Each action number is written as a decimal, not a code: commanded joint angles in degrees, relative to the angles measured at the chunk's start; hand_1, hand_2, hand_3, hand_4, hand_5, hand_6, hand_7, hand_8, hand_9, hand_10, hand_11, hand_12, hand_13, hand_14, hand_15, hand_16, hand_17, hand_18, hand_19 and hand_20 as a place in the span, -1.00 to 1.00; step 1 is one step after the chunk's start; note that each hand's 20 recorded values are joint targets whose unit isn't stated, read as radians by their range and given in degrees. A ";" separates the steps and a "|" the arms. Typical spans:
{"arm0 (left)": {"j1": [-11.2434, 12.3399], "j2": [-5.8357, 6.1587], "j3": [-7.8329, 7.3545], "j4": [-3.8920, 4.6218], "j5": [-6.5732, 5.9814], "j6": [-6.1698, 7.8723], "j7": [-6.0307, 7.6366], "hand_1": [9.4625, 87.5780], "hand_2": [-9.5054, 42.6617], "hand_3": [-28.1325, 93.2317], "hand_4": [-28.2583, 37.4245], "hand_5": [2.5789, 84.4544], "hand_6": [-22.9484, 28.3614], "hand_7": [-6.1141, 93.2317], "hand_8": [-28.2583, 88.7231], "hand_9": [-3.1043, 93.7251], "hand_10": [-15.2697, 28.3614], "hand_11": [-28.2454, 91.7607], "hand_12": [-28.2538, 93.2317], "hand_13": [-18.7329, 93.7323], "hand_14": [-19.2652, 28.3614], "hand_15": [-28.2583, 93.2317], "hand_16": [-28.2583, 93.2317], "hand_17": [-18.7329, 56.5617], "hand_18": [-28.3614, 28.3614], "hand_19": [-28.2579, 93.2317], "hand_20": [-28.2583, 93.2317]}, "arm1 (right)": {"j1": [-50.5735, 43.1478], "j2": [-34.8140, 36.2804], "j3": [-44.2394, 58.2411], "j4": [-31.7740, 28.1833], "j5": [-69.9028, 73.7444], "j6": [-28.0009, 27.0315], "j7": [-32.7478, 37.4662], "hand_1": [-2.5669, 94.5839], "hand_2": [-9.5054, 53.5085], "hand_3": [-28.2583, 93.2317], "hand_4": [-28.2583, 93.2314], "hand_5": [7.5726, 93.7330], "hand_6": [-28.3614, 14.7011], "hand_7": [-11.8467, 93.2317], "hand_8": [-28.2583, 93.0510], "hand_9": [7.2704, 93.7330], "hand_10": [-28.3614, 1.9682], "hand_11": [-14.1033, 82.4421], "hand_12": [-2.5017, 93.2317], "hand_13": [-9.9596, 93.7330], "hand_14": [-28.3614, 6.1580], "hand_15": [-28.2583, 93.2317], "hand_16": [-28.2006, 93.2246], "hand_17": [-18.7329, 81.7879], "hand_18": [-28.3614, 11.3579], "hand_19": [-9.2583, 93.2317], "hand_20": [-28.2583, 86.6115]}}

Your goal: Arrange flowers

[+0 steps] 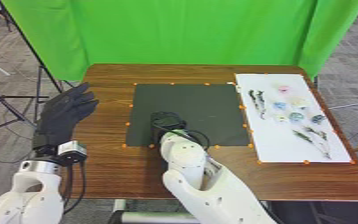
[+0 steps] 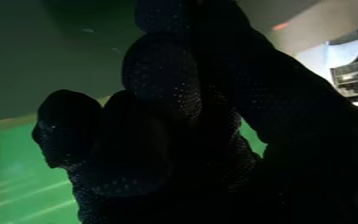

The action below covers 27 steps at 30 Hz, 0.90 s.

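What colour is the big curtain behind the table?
The curtain is bright green, and it shows best in the head view.

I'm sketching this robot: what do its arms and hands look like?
The left arm and right arm are white with rounded segments. The left hand and right hand wear black fabric gloves, the right speckled with pale dots. Black cables loop beside both arms; the left carries a small pale box.

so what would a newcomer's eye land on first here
Probably the bright green backdrop hanging behind the brown table. Next, the dark mat mid-table, with the black-gloved right hand over its near part, and the white sheet to its right, bearing small pastel flower heads.
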 commanded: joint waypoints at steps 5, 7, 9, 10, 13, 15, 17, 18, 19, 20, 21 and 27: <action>-1.19 -1.05 0.52 0.50 0.83 -1.20 -1.22 -0.60 -0.41 0.80 -0.70 -0.06 0.31 -0.65 -0.67 -0.21 0.65 -0.01 -0.42 -0.27 0.97 0.46 -0.80 -0.74 0.84 0.49 -0.59 | -1.36 -1.91 1.09 0.38 0.51 -0.44 1.91 0.06 -1.00 0.70 -0.87 0.80 0.17 -0.21 -0.12 0.84 0.03 0.38 -0.35 0.84 0.31 0.72 -0.06 0.49 -0.73 1.00 0.13; -1.40 -0.88 0.83 0.55 0.72 -0.97 -1.12 -0.60 -0.41 0.80 -0.70 -0.06 0.31 -0.64 -0.67 -0.22 0.65 -0.01 -0.42 -0.27 0.97 0.46 -0.80 -0.74 0.84 0.49 -0.59 | -1.43 -2.02 1.24 0.28 1.20 -0.30 2.07 0.02 -1.00 0.68 -0.87 0.79 0.17 -0.20 -0.13 0.83 0.03 0.38 -0.35 0.84 0.31 0.71 -0.06 0.49 -0.73 1.00 0.11; -1.47 -0.97 0.78 0.56 0.85 -1.03 -1.24 -0.60 -0.41 0.80 -0.69 -0.06 0.31 -0.65 -0.67 -0.21 0.65 -0.01 -0.42 -0.27 0.97 0.46 -0.80 -0.74 0.84 0.49 -0.59 | -1.50 -2.24 1.53 0.21 1.28 -0.71 1.66 -0.03 -1.00 0.68 -0.88 0.79 0.16 -0.20 -0.15 0.82 0.02 0.37 -0.35 0.84 0.31 0.70 -0.06 0.49 -0.74 1.00 0.10; -1.38 -0.95 0.81 0.49 0.83 -0.87 -1.16 -0.60 -0.41 0.80 -0.69 -0.06 0.31 -0.65 -0.67 -0.21 0.64 -0.01 -0.42 -0.27 0.97 0.46 -0.80 -0.74 0.84 0.49 -0.59 | -1.66 -2.45 1.78 0.11 1.86 -0.56 1.71 -0.06 -0.99 0.69 -0.88 0.79 0.14 -0.21 -0.17 0.82 0.01 0.37 -0.35 0.84 0.31 0.70 -0.06 0.49 -0.74 1.00 0.10; -1.30 -1.14 0.74 0.49 0.86 -0.86 -1.16 -0.60 -0.41 0.80 -0.69 -0.06 0.31 -0.64 -0.67 -0.22 0.64 -0.01 -0.42 -0.27 0.97 0.46 -0.80 -0.74 0.84 0.49 -0.59 | -2.17 -3.03 2.23 -0.16 1.70 -0.59 1.16 -0.13 -0.95 0.70 -0.89 0.78 0.13 -0.20 -0.26 0.82 0.00 0.37 -0.35 0.84 0.32 0.70 -0.06 0.49 -0.75 1.00 0.08; -1.27 -1.09 0.78 0.45 0.91 -0.67 -1.15 -0.60 -0.40 0.80 -0.69 -0.06 0.31 -0.64 -0.67 -0.22 0.64 -0.01 -0.42 -0.27 0.96 0.46 -0.80 -0.74 0.84 0.49 -0.59 | -2.55 -3.56 2.62 -0.23 1.13 -0.50 0.68 -0.17 -0.90 0.70 -0.89 0.79 0.12 -0.16 -0.44 0.82 -0.01 0.37 -0.35 0.84 0.32 0.70 -0.07 0.49 -0.75 1.00 0.08; -1.20 -1.27 0.77 0.37 1.00 -0.76 -1.28 -0.60 -0.40 0.80 -0.69 -0.06 0.31 -0.64 -0.67 -0.21 0.64 -0.01 -0.42 -0.27 0.96 0.46 -0.80 -0.74 0.84 0.49 -0.59 | -2.66 -3.63 2.58 -0.20 -0.07 -0.19 0.51 -0.21 -0.87 0.69 -0.88 0.79 0.12 -0.12 -0.62 0.83 -0.01 0.37 -0.36 0.85 0.32 0.69 -0.07 0.49 -0.76 1.00 0.07; -1.20 -1.39 0.69 0.41 1.09 -0.96 -1.36 -0.60 -0.40 0.80 -0.69 -0.06 0.31 -0.64 -0.67 -0.21 0.64 -0.01 -0.42 -0.27 0.96 0.46 -0.80 -0.74 0.84 0.49 -0.59 | -2.16 -3.01 1.90 -0.16 0.04 0.49 1.09 -0.22 -0.86 0.69 -0.89 0.80 0.12 -0.11 -0.63 0.83 -0.02 0.37 -0.36 0.85 0.32 0.69 -0.08 0.49 -0.76 1.00 0.08; -1.18 -1.34 0.61 0.43 1.10 -1.06 -1.34 -0.60 -0.40 0.80 -0.69 -0.06 0.31 -0.64 -0.67 -0.21 0.65 -0.01 -0.42 -0.27 0.96 0.46 -0.80 -0.74 0.84 0.49 -0.59 | -1.64 -2.48 1.29 -0.10 0.07 1.18 1.67 -0.23 -0.86 0.69 -0.89 0.80 0.12 -0.11 -0.63 0.83 -0.02 0.37 -0.36 0.85 0.32 0.69 -0.08 0.49 -0.77 1.00 0.08; -0.99 -1.40 0.44 0.33 1.15 -1.11 -1.47 -0.60 -0.40 0.81 -0.69 -0.06 0.31 -0.64 -0.67 -0.21 0.64 -0.01 -0.42 -0.27 0.96 0.46 -0.80 -0.74 0.84 0.49 -0.59 | -1.06 -1.65 0.33 -0.03 -1.67 1.64 1.74 -0.23 -0.86 0.68 -0.89 0.80 0.12 -0.11 -0.63 0.83 -0.02 0.37 -0.36 0.85 0.32 0.69 -0.07 0.49 -0.77 1.00 0.07; -0.81 -1.52 0.21 0.28 1.20 -1.19 -1.58 -0.60 -0.40 0.81 -0.68 -0.06 0.31 -0.64 -0.67 -0.21 0.64 -0.01 -0.42 -0.27 0.97 0.46 -0.80 -0.74 0.84 0.49 -0.59 | -0.09 -0.35 -1.07 0.13 -3.81 2.08 1.65 -0.24 -0.85 0.68 -0.89 0.80 0.12 -0.11 -0.63 0.83 -0.02 0.37 -0.36 0.85 0.32 0.69 -0.07 0.49 -0.77 1.00 0.08; 1.17 -1.46 -1.65 -0.64 1.21 -0.64 -1.63 -0.60 -0.40 0.80 -0.68 -0.06 0.31 -0.64 -0.67 -0.22 0.64 -0.01 -0.42 -0.27 0.96 0.46 -0.80 -0.74 0.84 0.49 -0.59 | 2.96 2.15 -3.48 -0.87 -4.01 -0.41 3.24 -0.29 -0.83 0.68 -0.86 0.75 0.04 -0.14 -0.63 0.75 -0.16 0.37 -0.35 0.79 0.24 0.69 -0.06 0.42 -0.86 1.00 0.04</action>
